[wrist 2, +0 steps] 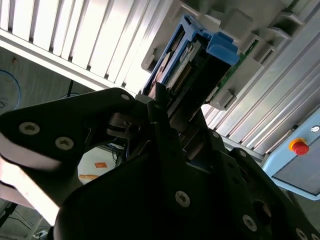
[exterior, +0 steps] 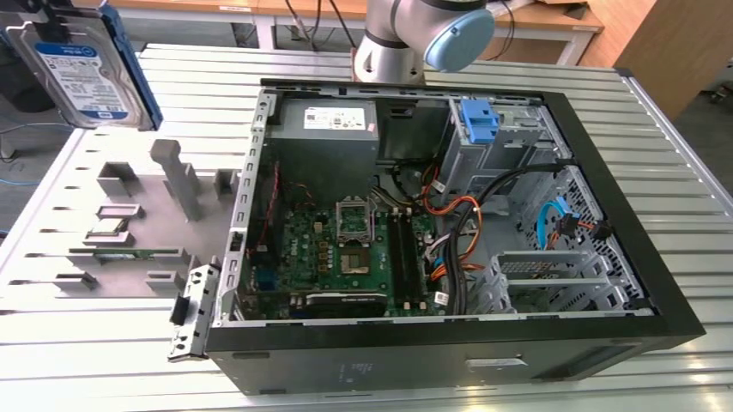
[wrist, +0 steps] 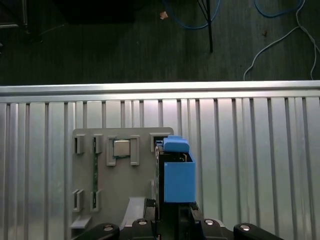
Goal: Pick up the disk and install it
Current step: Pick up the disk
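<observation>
My gripper [wrist 2: 176,107] is clenched on the disk [exterior: 82,69]; in the second wrist view one black finger [wrist 2: 165,134] presses on each flat side, though the pads are buried behind the drive's edge and hard to make out.

In the exterior view the disk hangs in the air at ten o'clock from the computer case [exterior: 458,365], well apart from it; its upper end is partly covered by my gripper. Its long axis stands near upright, leaning slightly toward eleven o'clock; the white-and-blue label faces the camera.

In the first wrist view I see the disk edge-on, so the label is hidden and its blue frame [wrist: 179,181] is what shows; my own fingers cover its near end.

Counting:
- one disk;
- one open case lying on its side on the slatted table [exterior: 103,352];
- one bare blue bracket [exterior: 479,122] inside the case, toward its one o'clock corner;
- one grey fixture plate [exterior: 137,223] at nine o'clock from the case;
- one green circuit strip [exterior: 126,252] lying on that plate.
</observation>
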`<state>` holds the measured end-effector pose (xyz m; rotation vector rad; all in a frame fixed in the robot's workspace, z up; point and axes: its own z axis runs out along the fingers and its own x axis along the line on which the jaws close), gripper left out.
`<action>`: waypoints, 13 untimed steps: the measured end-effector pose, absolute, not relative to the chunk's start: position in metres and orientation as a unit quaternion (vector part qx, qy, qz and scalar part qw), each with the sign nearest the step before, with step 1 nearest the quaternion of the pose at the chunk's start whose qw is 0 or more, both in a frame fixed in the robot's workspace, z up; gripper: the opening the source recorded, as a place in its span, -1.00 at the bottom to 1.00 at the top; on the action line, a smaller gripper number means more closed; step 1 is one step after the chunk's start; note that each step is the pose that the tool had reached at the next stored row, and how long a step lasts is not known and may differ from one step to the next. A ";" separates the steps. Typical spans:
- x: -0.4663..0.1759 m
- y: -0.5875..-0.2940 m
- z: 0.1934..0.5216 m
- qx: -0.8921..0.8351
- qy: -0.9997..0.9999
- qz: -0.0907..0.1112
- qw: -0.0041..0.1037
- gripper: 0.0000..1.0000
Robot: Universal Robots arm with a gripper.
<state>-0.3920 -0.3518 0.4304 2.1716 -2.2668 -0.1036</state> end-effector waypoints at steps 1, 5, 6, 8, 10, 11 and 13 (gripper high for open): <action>-0.392 -0.352 0.433 0.691 -0.722 -0.033 0.000 -0.30; -0.392 -0.352 0.441 0.691 -0.722 -0.033 0.000 -0.30; -0.392 -0.352 0.443 0.691 -0.722 -0.033 0.000 -0.30; -0.392 -0.352 0.447 0.691 -0.722 -0.033 0.000 -0.30; -0.392 -0.352 0.451 0.691 -0.722 -0.033 0.000 -0.30; -0.392 -0.352 0.454 0.691 -0.722 -0.033 0.000 -0.30; -0.392 -0.352 0.457 0.691 -0.722 -0.033 0.000 -0.30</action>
